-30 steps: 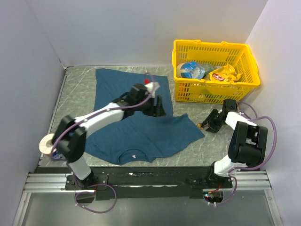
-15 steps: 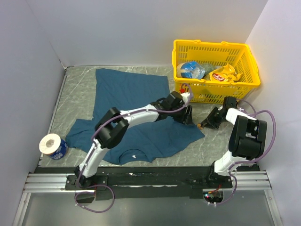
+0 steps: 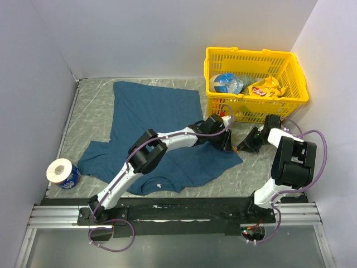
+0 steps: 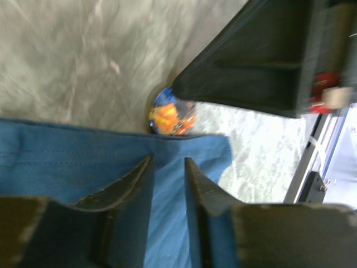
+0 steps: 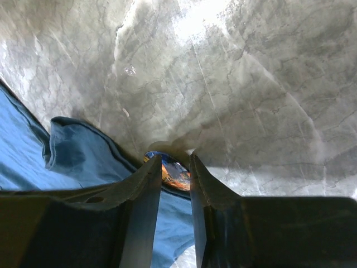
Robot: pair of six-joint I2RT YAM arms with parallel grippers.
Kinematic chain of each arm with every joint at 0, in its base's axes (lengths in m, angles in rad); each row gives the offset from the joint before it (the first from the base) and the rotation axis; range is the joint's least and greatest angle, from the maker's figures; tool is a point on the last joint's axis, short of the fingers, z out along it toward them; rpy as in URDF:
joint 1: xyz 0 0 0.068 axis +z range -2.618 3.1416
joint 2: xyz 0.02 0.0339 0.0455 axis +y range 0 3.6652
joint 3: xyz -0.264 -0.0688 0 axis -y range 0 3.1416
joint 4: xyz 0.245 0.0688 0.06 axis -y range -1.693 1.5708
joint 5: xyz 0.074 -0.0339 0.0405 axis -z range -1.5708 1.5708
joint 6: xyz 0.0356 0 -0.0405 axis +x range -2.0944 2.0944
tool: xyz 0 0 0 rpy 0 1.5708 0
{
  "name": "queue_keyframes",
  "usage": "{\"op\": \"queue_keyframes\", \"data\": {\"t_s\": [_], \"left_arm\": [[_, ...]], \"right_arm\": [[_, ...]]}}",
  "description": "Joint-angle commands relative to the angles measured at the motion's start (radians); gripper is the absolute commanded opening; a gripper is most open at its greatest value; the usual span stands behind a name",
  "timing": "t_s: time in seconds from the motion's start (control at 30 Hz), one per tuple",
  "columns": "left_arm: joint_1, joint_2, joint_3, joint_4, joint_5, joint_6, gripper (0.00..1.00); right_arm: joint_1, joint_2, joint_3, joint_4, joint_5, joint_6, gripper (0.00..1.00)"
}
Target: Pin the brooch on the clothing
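Left hand (image 3: 227, 146) nearer basket (image 3: 254, 51) of snacks (image 3: 266, 87)

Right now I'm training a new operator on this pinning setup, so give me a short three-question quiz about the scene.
1. True or false: the brooch lies in the yellow basket.
2. Where does the basket stand? A far right; B near left; C centre.
3. What lies under the left gripper?
Key: 1 false, it is at the tips of the right gripper; 2 A; 3 the sleeve of the T-shirt.
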Motion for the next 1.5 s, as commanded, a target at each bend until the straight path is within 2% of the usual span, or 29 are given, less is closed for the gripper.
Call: {"op": "queue_keyframes", "data": {"t_s": [0.0, 0.13, 0.23, 0.27, 0.53, 1.17, 1.47], "left_arm": [[-0.011, 0.004, 0.013, 0.026, 0.05, -0.03, 0.31], [-0.02, -0.024, -0.07, 0.061, 0.029, -0.034, 0.27], [-0.025, 0.008, -0.038, 0.017, 0.015, -0.041, 0.2], [-0.028, 0.017, -0.024, -0.004, -0.028, -0.039, 0.14], [-0.032, 0.054, 0.009, -0.08, -0.117, -0.067, 0.02], [-0.029, 0.1, 0.03, -0.098, -0.135, -0.073, 0.01], [-0.025, 0.103, 0.027, -0.097, -0.131, -0.073, 0.01]], "right_arm": [[-0.006, 0.004, 0.041, 0.01, -0.009, -0.011, 0.34], [-0.007, 0.003, 0.032, 0.02, -0.014, -0.011, 0.34], [-0.006, 0.006, 0.032, 0.019, -0.021, -0.013, 0.33], [-0.004, 0.004, 0.032, 0.019, -0.026, -0.016, 0.33], [-0.006, -0.014, 0.015, 0.043, -0.132, -0.051, 0.29], [0.001, 0.016, -0.059, 0.106, -0.281, -0.092, 0.25], [0.03, 0.013, -0.074, 0.106, -0.317, -0.125, 0.41]]}}
